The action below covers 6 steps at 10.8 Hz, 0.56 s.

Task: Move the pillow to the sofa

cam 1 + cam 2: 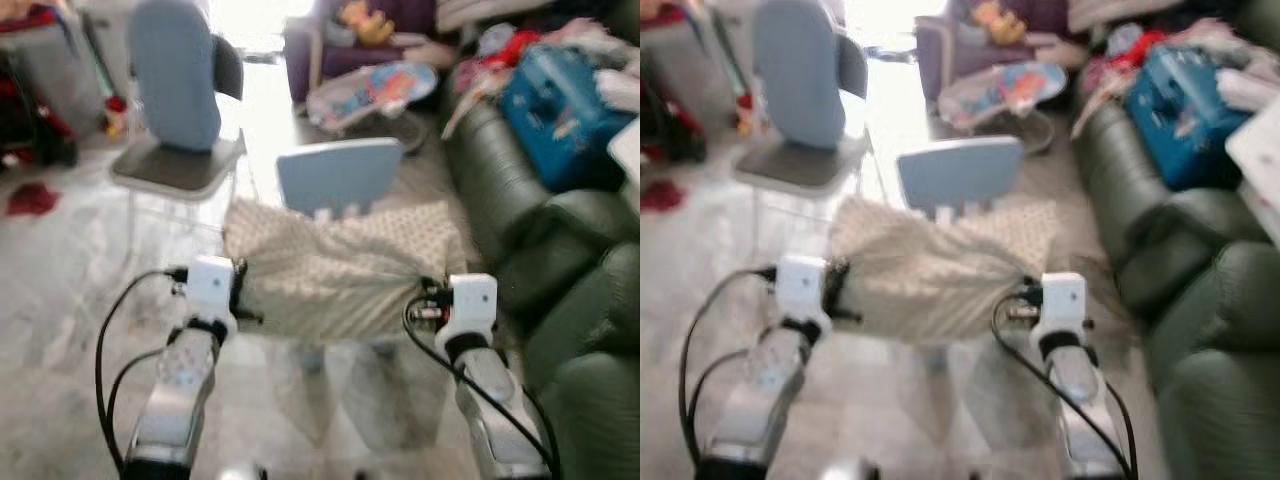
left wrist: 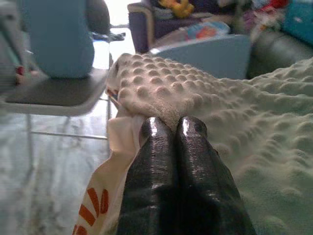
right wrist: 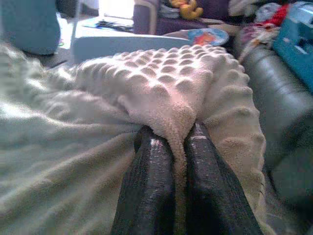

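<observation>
The pillow [image 1: 335,275] is held in the air between both arms, above the floor [image 1: 60,270]. It is pinched at one edge by the left hand [image 2: 173,128] and at the other by the right hand [image 3: 177,137]. Behind it a chair [image 1: 340,175] is seen, and the sofa [image 1: 560,250] stands to the right.

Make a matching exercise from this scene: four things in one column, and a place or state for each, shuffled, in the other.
Things:
1. pillow
2. sofa
3. blue case
4. left tool

Places or states:
A. lying on the sofa's far end
B. dark green, on the robot's right
C. shut on the pillow's corner
D. held up between both tools

Pairs: 1-D, 2-B, 3-A, 4-C. The right tool pinches the pillow's other corner.
</observation>
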Available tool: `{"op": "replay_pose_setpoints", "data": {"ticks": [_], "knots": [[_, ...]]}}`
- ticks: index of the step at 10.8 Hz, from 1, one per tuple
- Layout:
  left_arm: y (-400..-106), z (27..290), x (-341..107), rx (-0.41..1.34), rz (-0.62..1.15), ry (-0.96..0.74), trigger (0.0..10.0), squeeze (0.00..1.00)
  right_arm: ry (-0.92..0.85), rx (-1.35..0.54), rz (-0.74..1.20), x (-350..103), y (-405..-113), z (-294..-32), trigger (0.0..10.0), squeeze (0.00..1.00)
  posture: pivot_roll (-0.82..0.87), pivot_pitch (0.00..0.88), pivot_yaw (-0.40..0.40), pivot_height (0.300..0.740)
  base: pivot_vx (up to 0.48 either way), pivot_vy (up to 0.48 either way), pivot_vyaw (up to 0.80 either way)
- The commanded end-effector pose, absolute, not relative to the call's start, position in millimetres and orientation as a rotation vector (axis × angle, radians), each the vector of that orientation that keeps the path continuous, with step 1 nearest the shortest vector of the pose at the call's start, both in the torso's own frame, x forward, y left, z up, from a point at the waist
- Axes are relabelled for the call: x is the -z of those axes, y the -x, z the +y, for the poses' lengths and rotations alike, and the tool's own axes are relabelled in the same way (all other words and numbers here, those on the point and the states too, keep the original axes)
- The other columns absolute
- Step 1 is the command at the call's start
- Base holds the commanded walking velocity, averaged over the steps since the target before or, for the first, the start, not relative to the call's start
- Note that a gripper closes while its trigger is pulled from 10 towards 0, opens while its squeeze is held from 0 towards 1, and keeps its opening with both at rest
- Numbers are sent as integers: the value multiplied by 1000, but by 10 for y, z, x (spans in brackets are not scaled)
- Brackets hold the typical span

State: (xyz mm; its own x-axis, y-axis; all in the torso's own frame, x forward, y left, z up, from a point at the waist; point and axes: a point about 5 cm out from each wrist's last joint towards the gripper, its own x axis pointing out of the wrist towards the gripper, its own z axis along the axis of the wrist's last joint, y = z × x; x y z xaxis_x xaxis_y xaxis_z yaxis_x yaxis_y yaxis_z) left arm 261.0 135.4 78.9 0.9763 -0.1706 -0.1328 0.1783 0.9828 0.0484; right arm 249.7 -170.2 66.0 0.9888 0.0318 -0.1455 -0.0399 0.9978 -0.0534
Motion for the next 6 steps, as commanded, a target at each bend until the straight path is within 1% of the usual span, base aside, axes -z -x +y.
{"op": "replay_pose_setpoints", "data": {"ticks": [1, 2, 5, 6], "knots": [[-2600, 1261, -791, 213, 129, -47, 10000, 0, 68, -15, 129, -697, -2497, -1774, 10000, 0, -27, 8, -48, 740, 0, 472, 0], [-2601, 1257, -796, 217, 124, -48, 10000, 0, 65, -16, 130, -695, -2500, -1770, 10000, 0, -28, 9, -48, 740, 0, 472, 0], [-2589, 1223, -816, 244, 102, -58, 10000, 0, 57, -16, 150, -667, -2510, -1754, 10000, 0, -24, 7, -50, 740, 0, 0, 0], [-2587, 1228, -808, 233, 110, -47, 10000, 0, 57, -16, 151, -667, -2519, -1762, 10000, 0, -23, 8, -51, 740, 0, 0, -800]]}}
